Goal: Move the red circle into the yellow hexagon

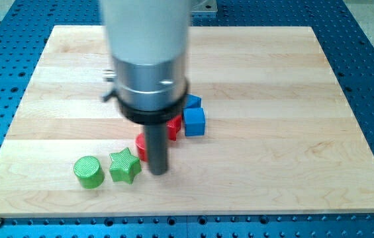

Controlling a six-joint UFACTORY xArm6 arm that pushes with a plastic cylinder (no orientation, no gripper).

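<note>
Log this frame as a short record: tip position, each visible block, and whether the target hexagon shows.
tip: my tip on the wooden board, right of the green star
red block: partly hidden behind the rod, shape unclear
second red block: mostly hidden
green cylinder: left of the star
blue cube
second blue block: behind the cube
yellow hexagon: not visible

Even, bright overhead light; no hard shadows on the counter (292,79). Arm housing (148,39) close to the lens, blurred and washed out. Blocks sharp. Slight sheen on the metal collar (150,76).
</note>
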